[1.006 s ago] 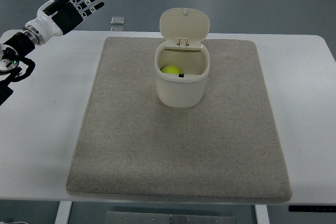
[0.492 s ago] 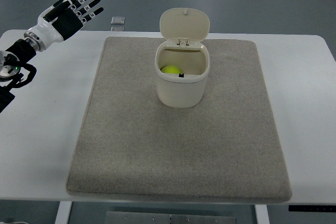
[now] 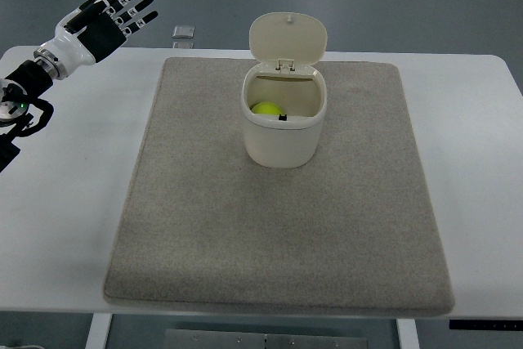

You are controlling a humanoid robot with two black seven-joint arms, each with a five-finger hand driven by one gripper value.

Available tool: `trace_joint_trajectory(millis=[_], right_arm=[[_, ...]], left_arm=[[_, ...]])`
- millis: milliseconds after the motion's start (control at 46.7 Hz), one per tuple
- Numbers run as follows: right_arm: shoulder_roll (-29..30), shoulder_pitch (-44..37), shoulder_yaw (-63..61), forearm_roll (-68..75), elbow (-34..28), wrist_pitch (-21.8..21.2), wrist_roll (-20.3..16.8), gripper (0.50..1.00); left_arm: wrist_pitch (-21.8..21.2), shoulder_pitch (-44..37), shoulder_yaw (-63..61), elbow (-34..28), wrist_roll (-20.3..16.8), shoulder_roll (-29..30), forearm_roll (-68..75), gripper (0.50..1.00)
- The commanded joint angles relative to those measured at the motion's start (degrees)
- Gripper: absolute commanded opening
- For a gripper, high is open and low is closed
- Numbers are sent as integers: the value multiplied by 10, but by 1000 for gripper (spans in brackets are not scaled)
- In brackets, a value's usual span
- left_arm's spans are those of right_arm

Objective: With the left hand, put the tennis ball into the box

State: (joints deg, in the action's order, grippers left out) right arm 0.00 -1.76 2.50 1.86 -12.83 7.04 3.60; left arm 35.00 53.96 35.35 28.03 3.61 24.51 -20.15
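A cream box [image 3: 283, 130] with its hinged lid [image 3: 288, 38] flipped up stands on the grey mat [image 3: 278, 226], a little behind the middle. Inside it, at the left, lies the yellow-green tennis ball [image 3: 264, 109], partly hidden by the rim. My left hand [image 3: 105, 16] hovers over the table's far left corner, well away from the box, with its fingers spread and nothing in them. The right arm does not show.
The mat covers most of the white table [image 3: 65, 202]. A small grey square object [image 3: 184, 33] lies just beyond the table's far edge, between the hand and the box lid.
My left hand has drifted slightly to the left and away from the box, still spread. The ball and box have not moved.
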Motion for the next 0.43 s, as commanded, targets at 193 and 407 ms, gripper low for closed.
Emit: trace_joint_trajectory(millis=[193, 407], right_arm=[[0, 0, 0, 0, -9, 3, 0, 901], [0, 0, 1, -2, -9, 8, 2, 901]], left_arm=[[0, 0, 0, 0, 0, 0, 3, 992], [0, 0, 0, 1, 0, 0, 5, 992]])
